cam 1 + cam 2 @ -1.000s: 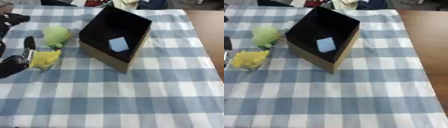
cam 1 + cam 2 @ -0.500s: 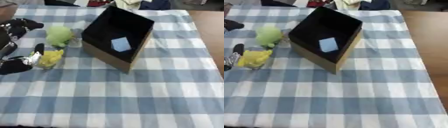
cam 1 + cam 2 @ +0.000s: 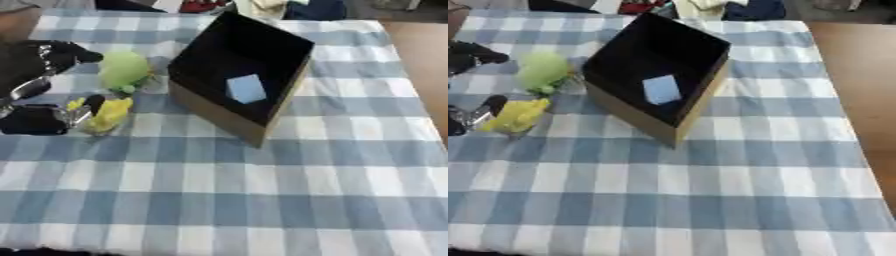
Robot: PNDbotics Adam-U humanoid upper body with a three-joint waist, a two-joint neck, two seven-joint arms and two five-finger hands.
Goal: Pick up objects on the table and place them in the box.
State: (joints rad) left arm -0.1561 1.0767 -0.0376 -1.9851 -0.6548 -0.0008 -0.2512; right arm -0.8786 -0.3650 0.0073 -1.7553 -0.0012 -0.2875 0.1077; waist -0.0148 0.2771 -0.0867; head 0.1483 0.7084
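An open cardboard box (image 3: 219, 112), black inside, lies tilted on the checked cloth with a light blue square piece (image 3: 246, 89) in it. Left of the box sit a round green soft thing (image 3: 124, 70) and a yellow soft toy (image 3: 111, 113). My left hand (image 3: 39, 119) comes in from the left edge and is open. Its lower part with a silver joint lies right beside the yellow toy. Its upper fingers (image 3: 59, 53) reach toward the green thing without closing on it. My right hand shows in neither view.
The blue-and-white checked cloth (image 3: 262, 200) covers the table, with a brown bare strip (image 3: 859, 100) on the right. Clothes and dark items (image 3: 710, 7) lie past the far edge.
The upper fingers of my left hand have crept right, nearer the green thing. The whole picture has also shifted a little. The toys and box lie as before.
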